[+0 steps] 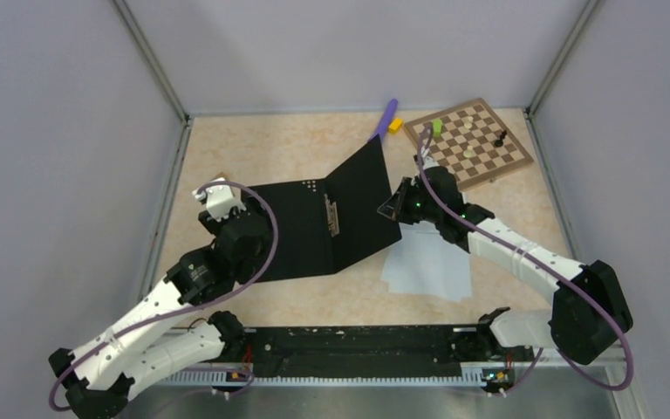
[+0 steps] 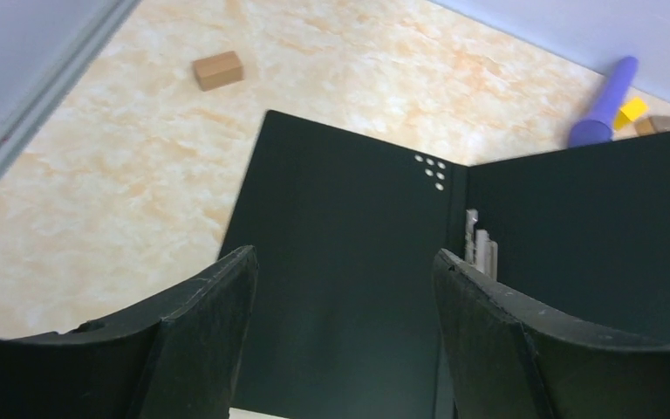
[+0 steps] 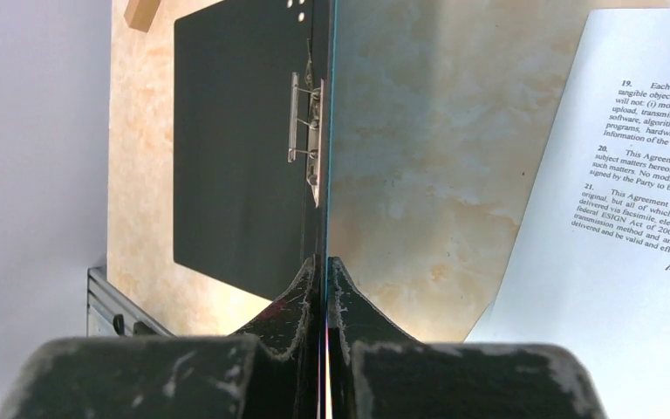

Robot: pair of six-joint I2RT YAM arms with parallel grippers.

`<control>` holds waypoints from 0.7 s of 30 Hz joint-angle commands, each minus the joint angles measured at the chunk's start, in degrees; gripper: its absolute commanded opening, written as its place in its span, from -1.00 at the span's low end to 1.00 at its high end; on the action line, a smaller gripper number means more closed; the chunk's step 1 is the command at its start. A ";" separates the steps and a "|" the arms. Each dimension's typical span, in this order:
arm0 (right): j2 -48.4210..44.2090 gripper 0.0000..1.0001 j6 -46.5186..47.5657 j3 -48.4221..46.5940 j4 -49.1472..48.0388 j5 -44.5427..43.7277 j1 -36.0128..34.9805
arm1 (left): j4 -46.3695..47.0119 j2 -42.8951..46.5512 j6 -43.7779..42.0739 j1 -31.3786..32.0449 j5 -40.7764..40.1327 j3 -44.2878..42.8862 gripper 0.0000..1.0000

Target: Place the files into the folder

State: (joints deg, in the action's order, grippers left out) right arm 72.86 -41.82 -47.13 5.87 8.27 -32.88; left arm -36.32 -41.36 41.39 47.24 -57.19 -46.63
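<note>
The folder (image 1: 301,231) lies open with its black inner faces up, the left half flat on the table. Its right cover (image 1: 362,201) is raised at a steep tilt. My right gripper (image 1: 394,202) is shut on that cover's free edge; in the right wrist view the thin teal edge (image 3: 324,131) runs between the closed fingers (image 3: 305,288). A metal clip (image 3: 307,122) sits by the spine. The files (image 1: 427,266), white printed sheets (image 3: 628,218), lie flat on the table right of the folder, partly under my right arm. My left gripper (image 1: 214,196) is open and empty over the folder's left half (image 2: 340,218).
A brown chessboard (image 1: 469,141) with a few pieces stands at the back right. A purple pen (image 1: 386,118) and a yellow block (image 1: 395,126) lie behind the folder. A small wooden block (image 2: 218,70) lies left of the folder. A black rail (image 1: 358,345) runs along the near edge.
</note>
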 commanded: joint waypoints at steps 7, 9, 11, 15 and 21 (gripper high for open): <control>-0.03 -1.00 -4.76 6.78 -4.91 -2.31 -1.23 | 0.28 -16.22 4.17 -3.61 19.94 -7.56 0.59; 0.58 -1.00 -5.52 8.71 -6.77 -1.70 -1.23 | 0.53 -18.49 4.65 -7.91 27.96 -7.30 0.64; 1.55 -1.00 -6.41 10.50 -9.12 -1.30 -1.22 | 2.43 -19.69 4.77 -13.83 37.21 -5.48 0.71; 5.56 -1.00 -6.96 12.83 -14.53 1.09 -1.22 | 4.77 -20.77 4.47 -20.77 44.19 -2.55 0.78; 17.71 -1.00 -6.16 9.24 -19.68 7.57 -1.26 | 3.00 -24.48 3.08 -24.38 43.34 -2.99 0.73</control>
State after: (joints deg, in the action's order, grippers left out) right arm 83.37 -50.11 -36.23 -12.36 11.22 -33.21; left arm -34.06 -63.79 45.23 24.91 -16.84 -49.36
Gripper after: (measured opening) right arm 0.008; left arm 0.874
